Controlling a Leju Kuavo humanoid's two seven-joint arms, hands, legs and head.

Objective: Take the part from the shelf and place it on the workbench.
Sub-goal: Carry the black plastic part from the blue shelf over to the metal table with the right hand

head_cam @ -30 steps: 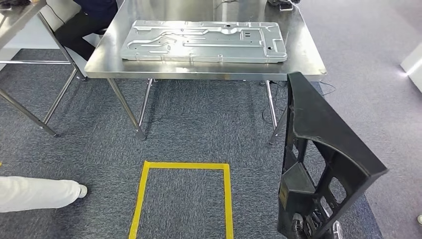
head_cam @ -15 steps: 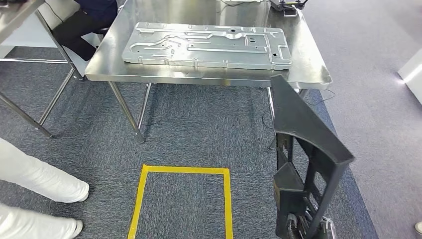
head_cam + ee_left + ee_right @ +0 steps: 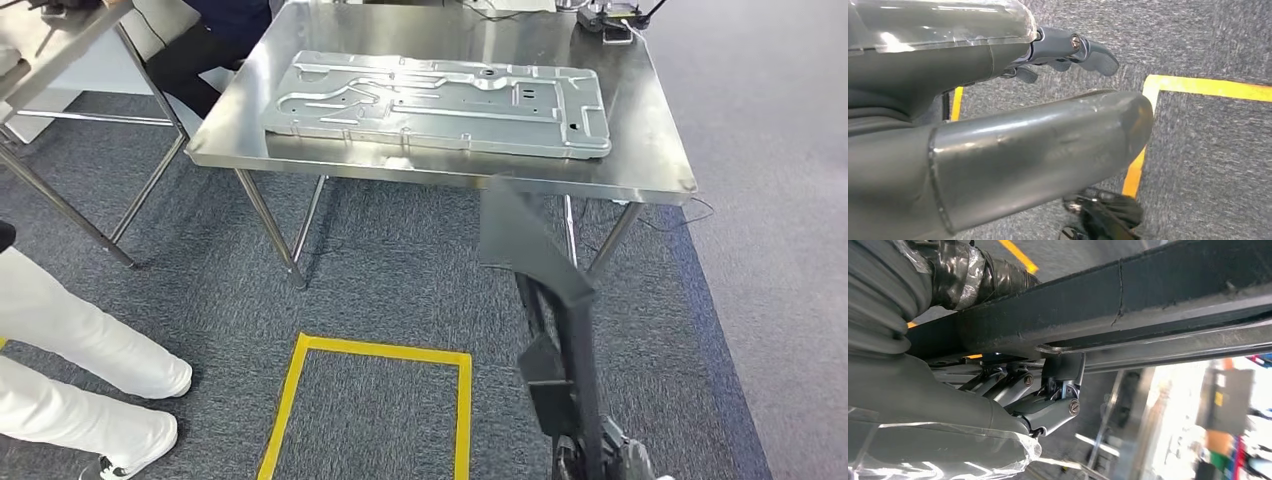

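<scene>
Roughly, view by view:

Head view, part: black plastic frame part (image 3: 560, 330) rises from the bottom edge on the robot's right side, seen nearly edge-on, its top end just below the front edge of the workbench (image 3: 640, 150); it is over the carpet, not on the bench.
Head view, workbench: steel table, carrying a large stamped metal panel (image 3: 440, 100) lying flat across most of its top; a small dark device (image 3: 612, 18) sits at its far right corner.
Head view, floor: grey carpet with a yellow tape rectangle (image 3: 370, 400) in front of the bench.
Head view, people: white-trousered legs (image 3: 80, 370) at the lower left; a dark-clothed person (image 3: 215, 45) behind the bench's far left corner; a second steel table (image 3: 60, 40) at the upper left.
Left wrist view, left hand: left hand (image 3: 998, 125) hangs over the carpet and tape, thick thumb straight, darker fingers (image 3: 1078, 50) spread out, nothing held.
Right wrist view, right hand: right hand (image 3: 1013, 385) wraps a black bar of the part (image 3: 1108, 295), fingers (image 3: 1058, 405) curled up against its underside, thumb on the other side; firm grip.
</scene>
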